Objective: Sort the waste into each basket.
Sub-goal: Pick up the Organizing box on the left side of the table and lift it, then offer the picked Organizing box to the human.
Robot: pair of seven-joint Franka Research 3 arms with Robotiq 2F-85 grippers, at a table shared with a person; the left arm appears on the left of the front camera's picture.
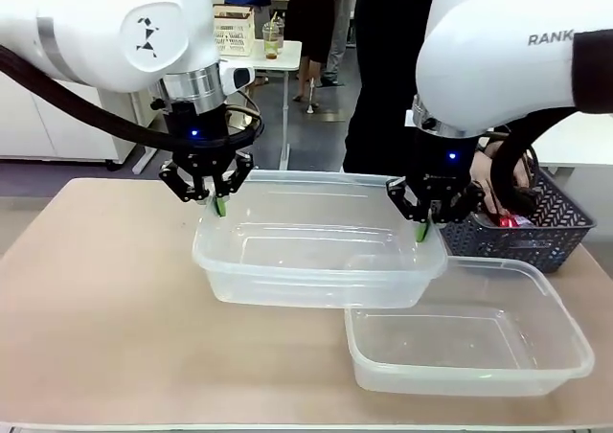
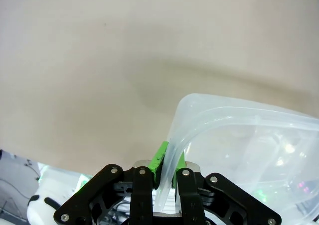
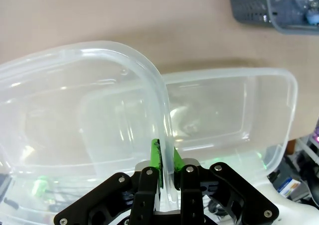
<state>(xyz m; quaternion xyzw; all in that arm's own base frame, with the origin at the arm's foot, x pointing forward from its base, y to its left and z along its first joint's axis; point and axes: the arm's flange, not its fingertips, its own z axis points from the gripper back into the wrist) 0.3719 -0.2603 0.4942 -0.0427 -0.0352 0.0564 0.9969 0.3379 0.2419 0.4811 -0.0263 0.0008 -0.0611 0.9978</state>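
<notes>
Sorting not begun. Left hand (image 1: 219,203) and right hand (image 1: 422,224) each clamp rim of upper tub (image 1: 316,251), held above table (image 1: 105,299), overlapping second tub (image 1: 469,342). Both tubs empty. Waste (image 1: 505,220) sits in blue basket (image 1: 556,232), person's hand (image 1: 493,186) there.

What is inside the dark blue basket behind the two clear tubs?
In the dark blue basket, a person's hand reaches beside something shiny red. The basket wall and the right gripper hide some of the rest, but clear plastic waste and a light blue item also show.
</notes>
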